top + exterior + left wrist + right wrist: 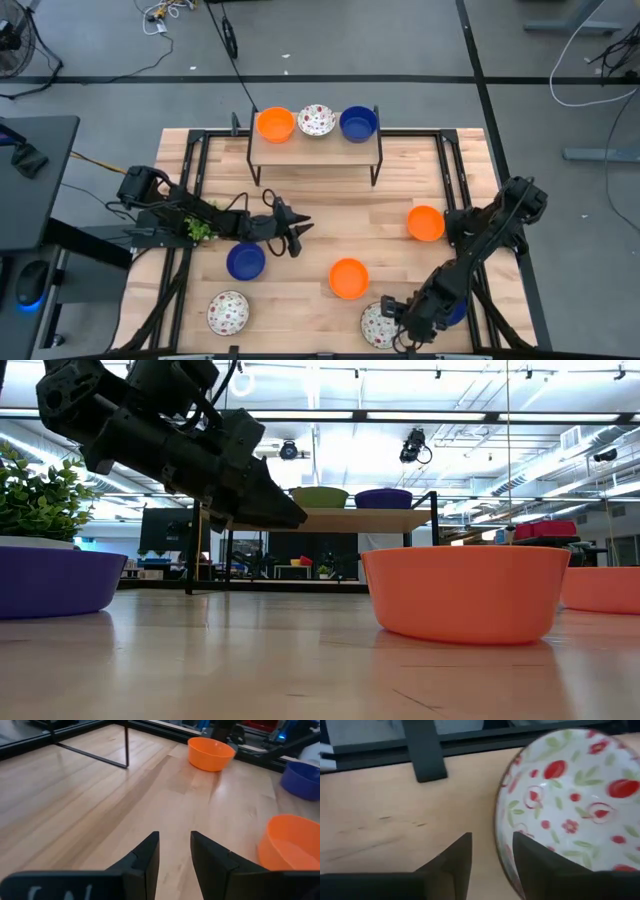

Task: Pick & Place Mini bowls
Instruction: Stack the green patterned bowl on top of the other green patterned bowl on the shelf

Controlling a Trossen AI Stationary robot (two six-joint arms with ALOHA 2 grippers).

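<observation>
Three mini bowls stand on a raised shelf point(315, 140) at the far edge: orange point(275, 124), patterned point(316, 120) and blue point(358, 123). On the table are two orange bowls point(426, 223) point(349, 278), a blue one point(245, 261) and two patterned ones point(228, 312) point(378, 325). Another blue bowl point(458, 314) is partly hidden under my right arm. My right gripper point(492, 855) is open at the near edge, slanting down over the right-hand patterned bowl point(570, 795), with the bowl's rim between its fingers. My left gripper point(175, 852) hovers open at mid-table, holding nothing. My right gripper straddles the patterned bowl's rim point(502, 820) on its right side. One finger point(535, 865) is over the inside and the other is outside. It comes slanting down from the table's right. I cannot tell whether either finger touches the rim. The bowl rests on the table.
A small green plant point(200, 228) stands beside my left arm, behind the blue bowl point(50, 580). Black frame rails point(195, 160) run along the table's sides. Bare wood lies between the shelf and the middle orange bowl point(465, 590).
</observation>
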